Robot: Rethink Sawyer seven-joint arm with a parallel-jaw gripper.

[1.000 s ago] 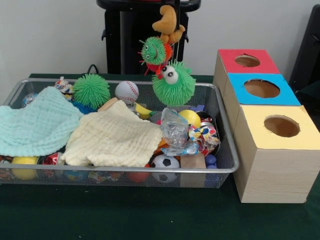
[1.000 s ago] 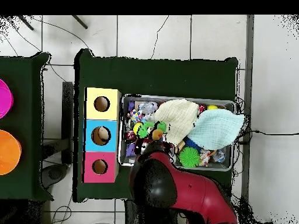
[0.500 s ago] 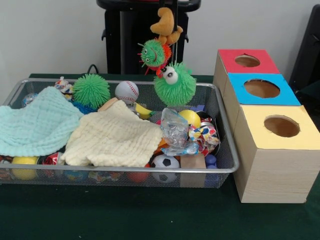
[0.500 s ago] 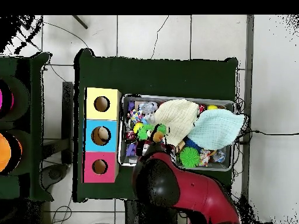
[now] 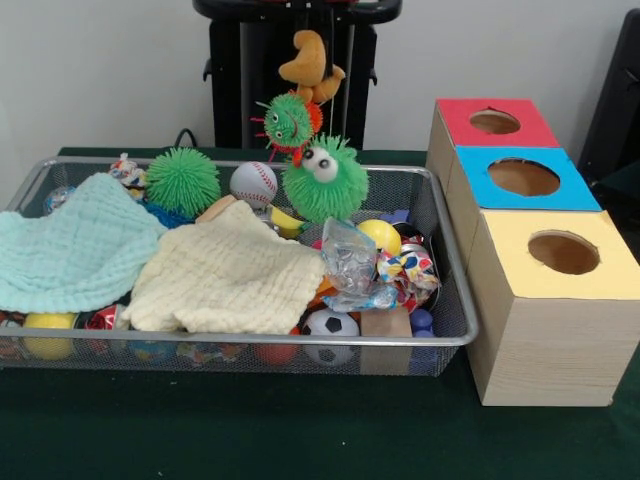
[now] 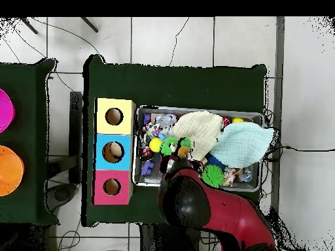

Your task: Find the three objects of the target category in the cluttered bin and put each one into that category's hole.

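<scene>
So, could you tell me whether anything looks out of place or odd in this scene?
Yes: a string of toys hangs in the air over the wire bin: an orange plush on top, a small green fuzzy creature and a bigger googly-eyed one. The gripper itself isn't clearly visible.

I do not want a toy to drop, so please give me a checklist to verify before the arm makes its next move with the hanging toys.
1. Toy cluster lifted free of the bin: ok, it hangs above the contents.
2. Grip secure: cannot tell, the gripper is hidden behind the toys.
3. Only one toy lifted: not ok, green fuzzy toys and an orange plush hang together.
4. Holes of red box, blue box, yellow box unobstructed: ok.
5. Cluster over a hole: not ok, it hangs over the bin.
</scene>
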